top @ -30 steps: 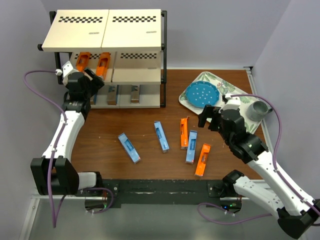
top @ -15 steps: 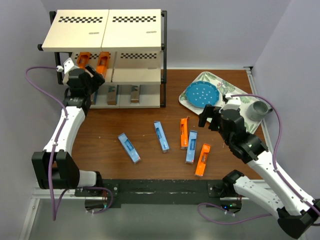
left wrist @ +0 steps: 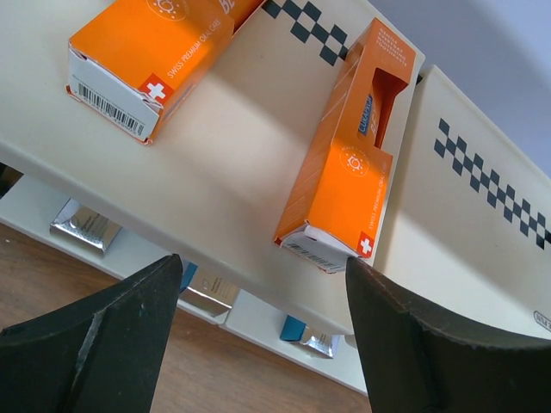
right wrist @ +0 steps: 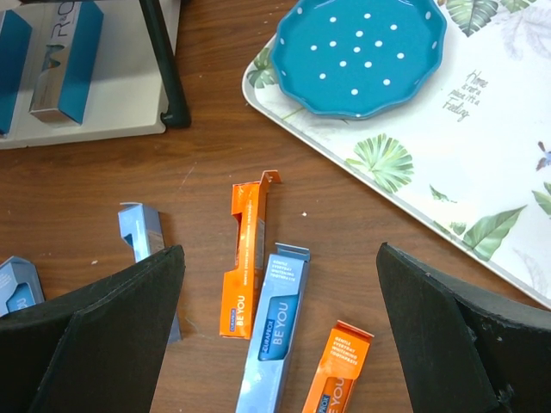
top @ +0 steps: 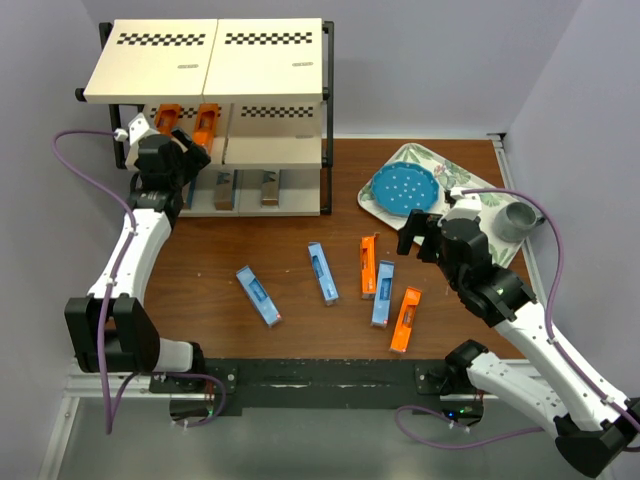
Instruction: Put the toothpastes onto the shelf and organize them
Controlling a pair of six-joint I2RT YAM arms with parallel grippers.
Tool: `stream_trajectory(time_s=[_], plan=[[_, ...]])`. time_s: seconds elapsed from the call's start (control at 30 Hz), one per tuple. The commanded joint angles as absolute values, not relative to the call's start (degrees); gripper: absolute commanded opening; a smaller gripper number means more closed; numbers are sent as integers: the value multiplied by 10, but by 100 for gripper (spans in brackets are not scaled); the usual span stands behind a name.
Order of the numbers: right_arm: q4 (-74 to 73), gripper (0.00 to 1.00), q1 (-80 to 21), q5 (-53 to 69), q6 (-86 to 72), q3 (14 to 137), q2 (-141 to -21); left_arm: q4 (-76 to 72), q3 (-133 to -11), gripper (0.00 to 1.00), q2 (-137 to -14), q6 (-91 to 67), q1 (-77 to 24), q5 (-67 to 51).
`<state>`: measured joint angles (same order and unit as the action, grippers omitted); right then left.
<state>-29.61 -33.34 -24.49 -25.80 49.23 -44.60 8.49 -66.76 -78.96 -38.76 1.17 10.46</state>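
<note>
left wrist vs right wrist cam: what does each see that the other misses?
Only left wrist: two orange toothpastes lying on a checkered shelf board.
Only right wrist: blue dotted plate on the floral tray, plus loose toothpastes, orange and light blue, on the table.
Both: the shelf's bottom board holding silver-and-blue cartons, and some brown tabletop.
</note>
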Motion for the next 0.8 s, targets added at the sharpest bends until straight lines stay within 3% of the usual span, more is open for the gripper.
stream_trajectory(time_s=[0.0, 0.43, 0.57, 0.77], plan=[[-303, 98, -332, -246, -255, 521, -459, 73, -681, 83, -756, -364, 15, 92], [-420, 99, -331, -208, -305, 640, -637, 64, -572, 93, -543, -196, 11, 41], [-453, 99, -326, -208, -305, 688, -714, 80, -535, 100, -479, -152, -31, 66], [-458, 97, -311, -176, -305, 729, -829, 105, -482, 100, -403, -111, -78, 66]])
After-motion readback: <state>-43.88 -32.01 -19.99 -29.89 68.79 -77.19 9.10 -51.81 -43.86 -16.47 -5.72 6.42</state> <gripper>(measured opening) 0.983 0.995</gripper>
